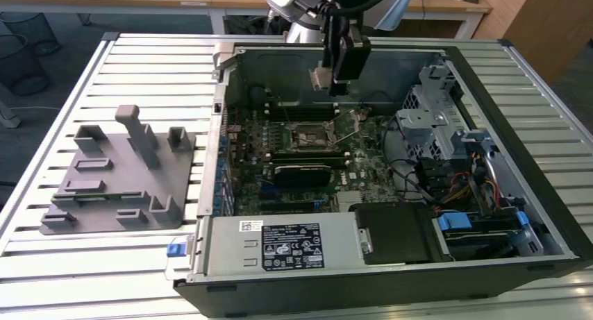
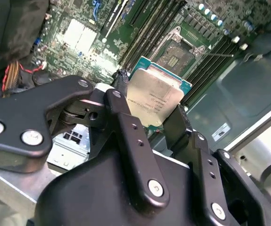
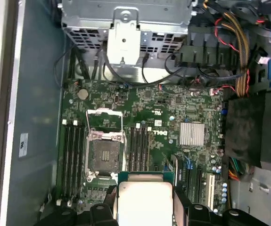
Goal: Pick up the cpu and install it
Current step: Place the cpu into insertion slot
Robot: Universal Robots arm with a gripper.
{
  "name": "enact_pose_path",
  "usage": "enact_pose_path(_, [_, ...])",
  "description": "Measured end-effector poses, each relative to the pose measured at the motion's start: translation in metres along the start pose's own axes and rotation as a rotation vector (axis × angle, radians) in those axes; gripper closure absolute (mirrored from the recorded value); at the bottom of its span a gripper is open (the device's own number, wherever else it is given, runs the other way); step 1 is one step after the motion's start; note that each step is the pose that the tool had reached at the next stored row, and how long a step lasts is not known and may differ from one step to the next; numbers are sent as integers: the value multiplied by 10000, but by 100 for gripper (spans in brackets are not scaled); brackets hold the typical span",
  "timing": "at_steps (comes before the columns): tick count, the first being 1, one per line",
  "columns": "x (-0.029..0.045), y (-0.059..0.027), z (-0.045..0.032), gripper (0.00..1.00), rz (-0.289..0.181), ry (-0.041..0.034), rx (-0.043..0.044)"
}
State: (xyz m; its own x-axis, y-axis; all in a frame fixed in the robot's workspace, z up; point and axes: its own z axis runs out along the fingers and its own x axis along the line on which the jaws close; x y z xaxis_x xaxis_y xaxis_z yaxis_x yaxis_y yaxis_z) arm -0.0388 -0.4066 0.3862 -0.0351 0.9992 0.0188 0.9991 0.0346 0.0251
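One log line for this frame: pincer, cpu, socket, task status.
pincer: shut on cpu | cpu: held above motherboard, not seated | socket: open, empty | install: not yet done

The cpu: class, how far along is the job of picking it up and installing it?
Done: the cpu is picked up, clamped between the fingers of the gripper. In hand: it hangs above the motherboard inside the open case. Left: the socket is empty, its frame open, so the cpu is not yet seated.

Bright, even light covers the slatted desk [image 1: 139,63]; inside the computer case [image 1: 278,73] it is dimmer, with soft glare on the cpu [image 2: 154,96].
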Motion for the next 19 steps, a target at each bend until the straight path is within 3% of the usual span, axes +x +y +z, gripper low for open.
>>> enact_pose_path(4, [17,0,6,46,361,-12,-6])
enact_pose_path(8, [74,2,29,46,387,-13,-8])
enact_pose_path(10, [145,3,83,46,360,-12,-20])
enact_pose_path(13, [181,1,138,46,246,-10,-67])
enact_pose_path(19, [195,-1,247,46,228,45,-71])
